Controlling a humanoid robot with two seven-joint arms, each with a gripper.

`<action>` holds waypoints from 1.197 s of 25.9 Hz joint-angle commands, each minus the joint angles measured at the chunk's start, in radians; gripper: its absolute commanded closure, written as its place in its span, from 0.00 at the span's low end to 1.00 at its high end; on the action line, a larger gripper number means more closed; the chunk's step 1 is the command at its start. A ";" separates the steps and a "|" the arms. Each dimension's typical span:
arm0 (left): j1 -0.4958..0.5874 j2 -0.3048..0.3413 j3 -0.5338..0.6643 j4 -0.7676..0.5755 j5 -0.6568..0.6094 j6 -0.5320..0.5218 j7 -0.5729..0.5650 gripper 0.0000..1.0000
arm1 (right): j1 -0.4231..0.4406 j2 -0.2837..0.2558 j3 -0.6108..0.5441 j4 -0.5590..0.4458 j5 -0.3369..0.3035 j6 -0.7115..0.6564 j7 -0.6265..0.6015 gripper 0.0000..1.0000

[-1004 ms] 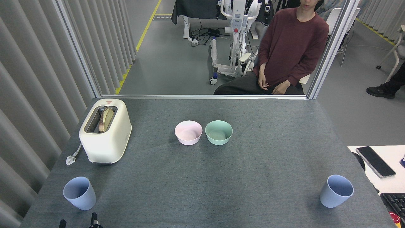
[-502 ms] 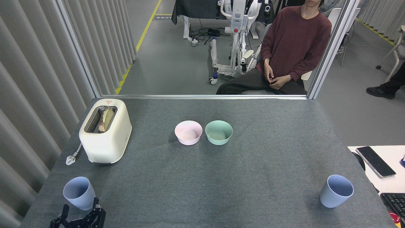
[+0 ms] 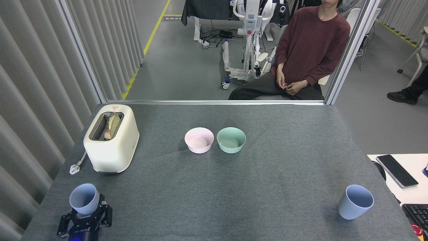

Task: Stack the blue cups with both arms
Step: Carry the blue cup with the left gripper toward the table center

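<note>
The left gripper [image 3: 85, 214] sat at the near left corner of the table [image 3: 214, 187], its black fingers [image 3: 104, 211] clasped around the lower part of 1 blue cup [image 3: 84, 198], in front of the toaster [image 3: 111, 138]. The other blue cup [image 3: 355, 202] stood upright far to the toaster's right, near the front edge.

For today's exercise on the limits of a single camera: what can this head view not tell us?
- Right gripper: outside the head view.
- Left gripper: the left blue cup covers its fingertips, so whether it is closed on the cup is unclear.
- Lower part of that cup: hidden behind the gripper.
- Keyboard and phone: partly cut off or foreshortened at the right edge.
- Toaster controls: not visible from above.
</note>
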 commanded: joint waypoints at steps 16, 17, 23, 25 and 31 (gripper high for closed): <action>-0.097 -0.175 -0.667 -0.080 -0.288 -0.057 -0.002 0.34 | -0.005 -0.003 0.001 0.003 0.032 0.000 -0.011 0.00; -0.097 -0.184 -0.670 -0.062 -0.290 -0.059 -0.001 0.34 | -0.005 -0.003 0.001 0.003 0.032 0.000 -0.011 0.00; -0.099 -0.201 -0.736 -0.016 -0.296 -0.060 0.007 0.29 | -0.003 0.002 0.003 0.003 0.032 0.000 -0.011 0.00; -0.099 -0.214 -0.736 -0.004 -0.298 -0.059 0.010 0.22 | -0.005 0.002 0.001 0.003 0.032 0.000 -0.011 0.00; -0.102 -0.218 -0.735 -0.002 -0.296 -0.066 0.013 0.00 | -0.005 0.003 0.001 0.003 0.032 0.000 -0.012 0.00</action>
